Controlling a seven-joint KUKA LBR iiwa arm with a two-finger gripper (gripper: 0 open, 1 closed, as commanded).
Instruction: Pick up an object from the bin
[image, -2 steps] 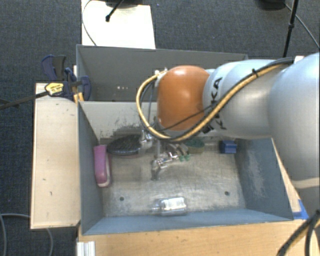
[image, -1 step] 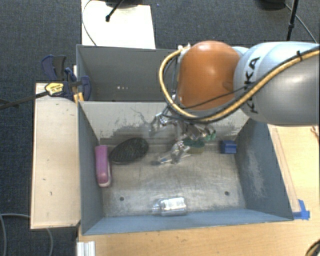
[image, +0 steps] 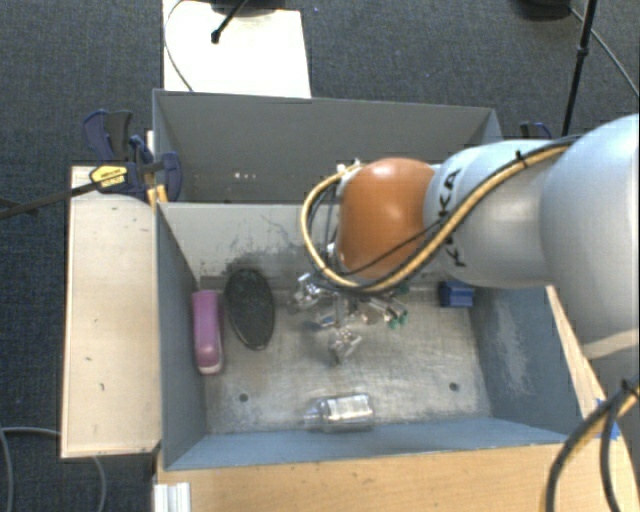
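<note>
Grey metal lies right under the pincer (image: 342, 340), which hangs low over a bare patch in the middle of the bin (image: 420, 372). It is too small and jumbled to tell if it is open or closed. Just above it sits the round orange cover (image: 385, 215), with yellow and black cables (image: 316, 250) looped around it. The cover hides some of the floor behind the pincer.

The closest thing is a small, clear, shiny thing (image: 343, 410). It lies on the camera's side of the pincer, flat on the floor by the bin's near wall, with open floor between the two.

Next comes a black oval thing (image: 249, 307), off to the pincer's left in the picture. Bare floor lies between it and the pincer too.

A little blue block (image: 456, 294) sits on the other side, to the pincer's right, close under the big white arm (image: 540, 215).

Farthest from the pincer is a pink bar (image: 207, 330). It lies just past the black oval, along the bin's left wall.

All four things lie apart from the pincer.
</note>
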